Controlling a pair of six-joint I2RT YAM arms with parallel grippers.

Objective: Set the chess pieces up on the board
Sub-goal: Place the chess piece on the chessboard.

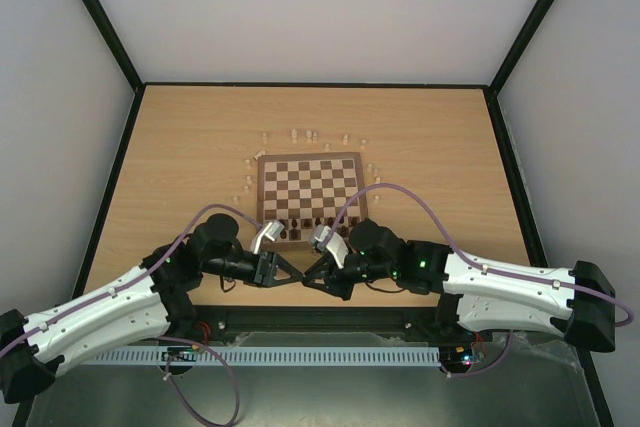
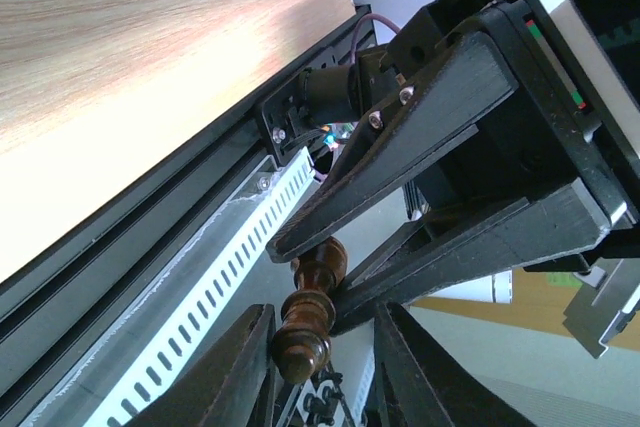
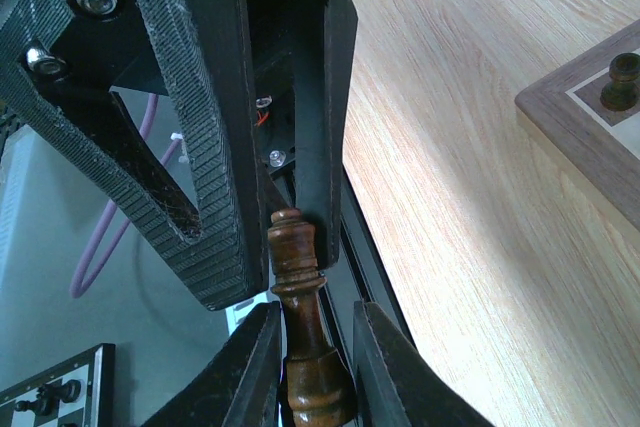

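Observation:
A dark brown chess piece (image 2: 305,312) hangs in the air between my two grippers, just in front of the table's near edge. My right gripper (image 3: 317,312) is shut on its wide base (image 3: 318,387). My left gripper (image 2: 323,322) is open around its narrow top, which touches one finger with a gap on the other side. In the top view the left gripper (image 1: 292,274) and right gripper (image 1: 312,274) meet tip to tip. The board (image 1: 345,162) lies mid-table, with dark pieces (image 1: 300,230) along its near row. Pale pieces (image 1: 296,134) stand scattered off its far and side edges.
The black front rail (image 2: 150,247) and a white slotted strip (image 1: 300,356) run below the grippers. The board's near corner (image 3: 560,112) with one dark piece (image 3: 620,82) shows in the right wrist view. Purple cables (image 1: 400,192) arch over the board's near edge.

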